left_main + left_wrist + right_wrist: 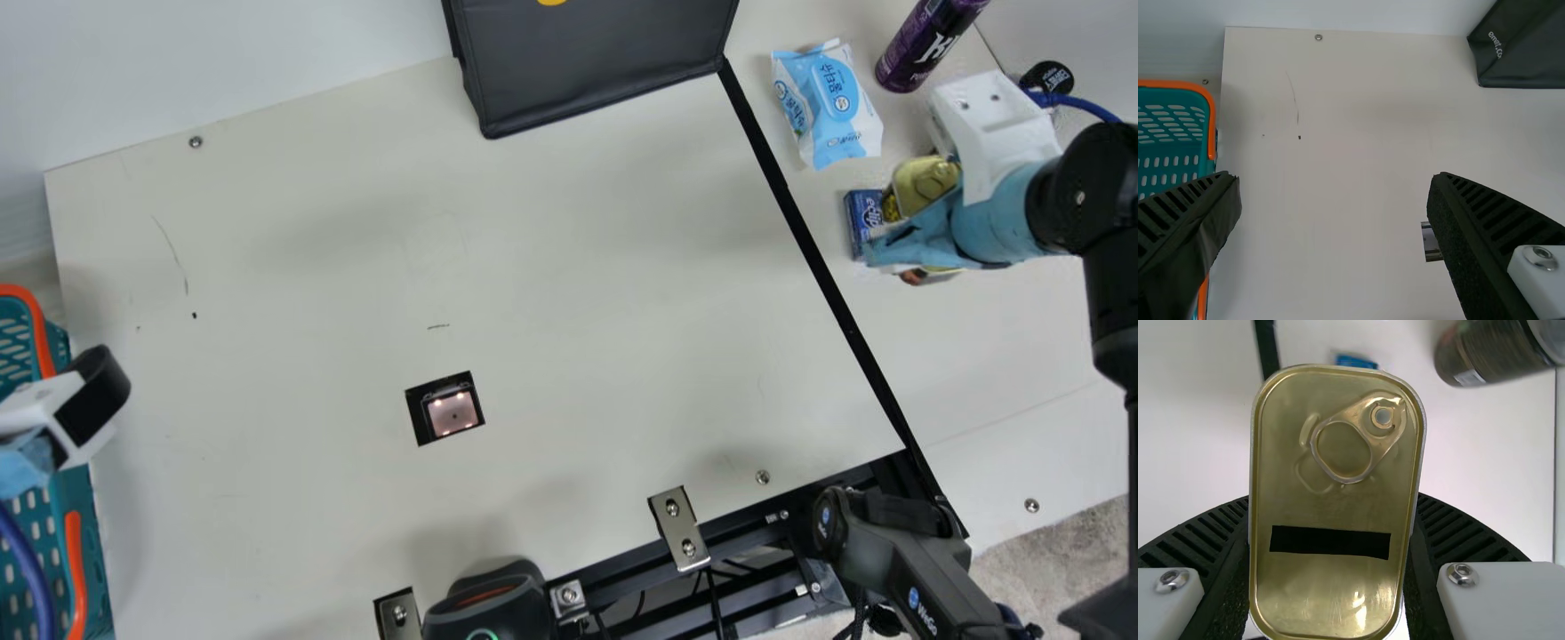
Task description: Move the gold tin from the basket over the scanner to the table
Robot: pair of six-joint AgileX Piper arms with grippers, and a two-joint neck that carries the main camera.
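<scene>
Main view: left gripper [43, 407] spread wide, right gripper [933, 222] holding the gold tin [925, 180]

At the far left, the teal basket [75, 524] with orange handles [75, 569] lies partly beneath the left gripper. In the left wrist view, that gripper's ribbed fingers [1498, 227] stand well apart, over the cream table [293, 267].

Next comes the scanner [452, 414], a small lit square set in the tabletop. At the near edge, just right of it, a black device [487, 613] bears a green ring, and a black bag [596, 62] stands at the far edge. A black strip [800, 218] then runs slantwise down the surface.

Beyond the strip lie a light blue packet [827, 105] and, right by the tin, a blue box [862, 222]. Here the right gripper has its fingers [1198, 533] on both sides of the tin, whose pull-ring lid faces the camera in the right wrist view. The tin is held clear of the table. Farther right and toward the far edge is a purple can [925, 49].
</scene>
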